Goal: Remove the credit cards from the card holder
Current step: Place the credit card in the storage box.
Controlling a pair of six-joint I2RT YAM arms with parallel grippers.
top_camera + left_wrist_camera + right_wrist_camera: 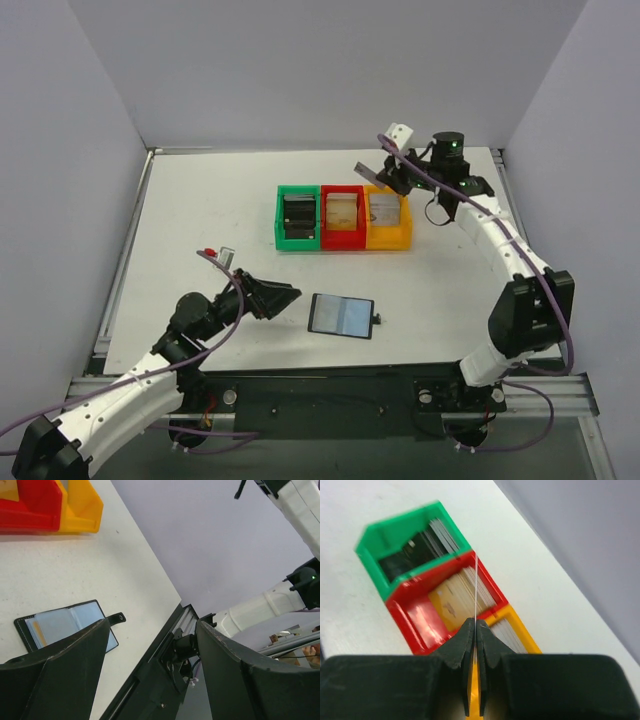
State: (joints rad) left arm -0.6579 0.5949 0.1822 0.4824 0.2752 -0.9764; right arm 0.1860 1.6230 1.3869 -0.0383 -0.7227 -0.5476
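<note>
Here, a small black leather-look bifold card holder (342,316) lies open and flat at lower centre of the overhead view. Its glossy grey-blue pockets (65,622) face up and its snap tab (117,618) points right. At upper right, the right gripper (475,626) is pressed together on one thin greyish credit card (367,171), near the yellow plastic bin (389,241). The card is probably light, stiff and slick, best pinched at an edge. The left gripper (270,297) is spread wide and empty, just left of the holder.
</note>
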